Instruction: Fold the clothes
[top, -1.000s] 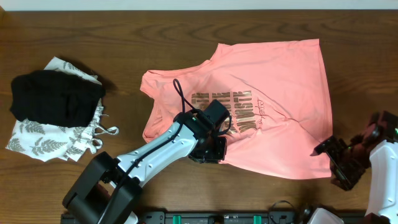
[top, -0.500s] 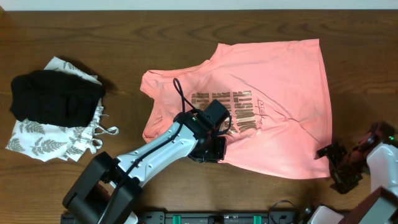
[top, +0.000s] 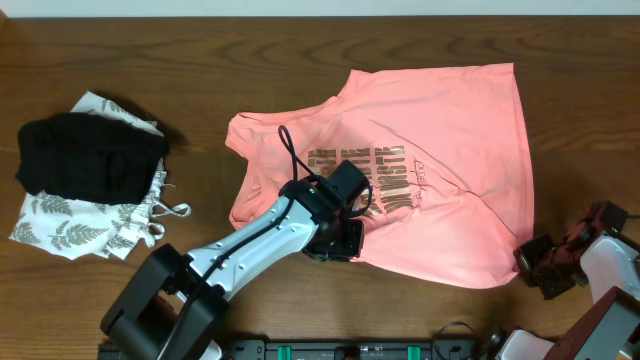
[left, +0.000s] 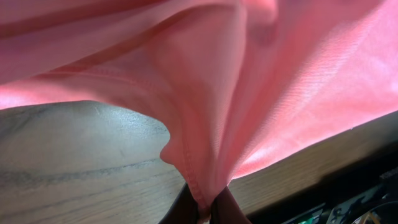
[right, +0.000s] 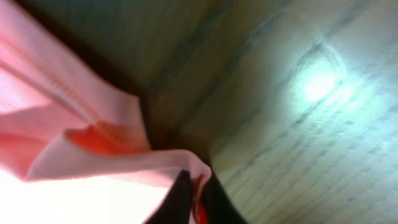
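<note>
Pinching slivers of shirt (top: 450, 130) hem, left fingers (left: 233, 211) and right fingers (right: 173, 202) are both clamped shut; thin fabric could slip out mid-lift.

The left arm (top: 250, 245) stretches out long and low with its wrist bent down. The left jaws are pressed together on a fold of the T-shirt (top: 440, 130) rising just ahead of them. The right arm (top: 605, 265) sits tucked short, and the right jaws are pinched tight on the hem caught between them.
</note>
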